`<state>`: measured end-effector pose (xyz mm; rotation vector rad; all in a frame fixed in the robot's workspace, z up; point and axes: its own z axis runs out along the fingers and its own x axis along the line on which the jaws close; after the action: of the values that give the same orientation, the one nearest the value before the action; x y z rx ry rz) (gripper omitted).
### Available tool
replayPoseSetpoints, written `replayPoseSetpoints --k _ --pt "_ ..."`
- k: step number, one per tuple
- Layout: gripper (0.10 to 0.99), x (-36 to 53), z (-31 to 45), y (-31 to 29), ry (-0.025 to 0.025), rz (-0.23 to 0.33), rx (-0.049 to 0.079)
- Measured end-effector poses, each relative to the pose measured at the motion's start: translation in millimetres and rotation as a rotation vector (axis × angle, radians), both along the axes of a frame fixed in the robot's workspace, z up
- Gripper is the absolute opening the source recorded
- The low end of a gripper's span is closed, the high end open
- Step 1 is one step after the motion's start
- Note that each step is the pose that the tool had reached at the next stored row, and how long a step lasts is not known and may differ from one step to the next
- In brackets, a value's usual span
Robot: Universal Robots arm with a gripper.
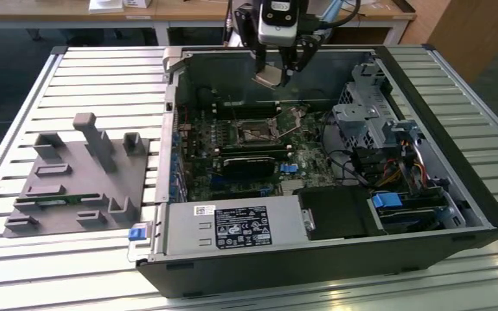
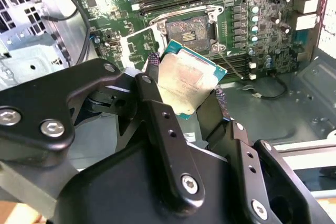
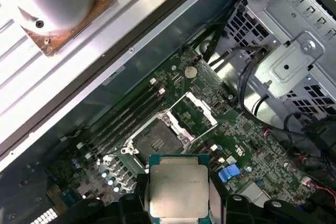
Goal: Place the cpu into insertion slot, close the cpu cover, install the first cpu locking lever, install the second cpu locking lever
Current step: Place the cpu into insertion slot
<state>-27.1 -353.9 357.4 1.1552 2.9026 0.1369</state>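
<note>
While our gripper (image 1: 272, 75) clamps the cpu (image 2: 185, 80) by opposite edges, we hold it high above the motherboard (image 3: 247, 129), the uncovered insertion slot (image 3: 157, 141) lying below the fingers (image 2: 157, 109), well apart, toward the board's middle.

Workshop, slatted metal bench (image 1: 102, 71), opened computer case (image 1: 318, 269)

cpu (image 2: 189, 77) side edges partly hidden behind gripper (image 2: 185, 81) fingers (image 2: 157, 108), insertion slot (image 1: 255, 135) below gripper too small for detail in exterior view, arm (image 1: 279, 19) above gripper cut off
</note>
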Motion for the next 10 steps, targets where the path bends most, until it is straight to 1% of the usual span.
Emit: replayPoseSetpoints --k 6,10 --pt "0.537 0.0 -0.4 0.0 0.0 -0.052 0.0" --pt "0.537 0.0 -0.7 0.0 0.0 -0.077 0.0"
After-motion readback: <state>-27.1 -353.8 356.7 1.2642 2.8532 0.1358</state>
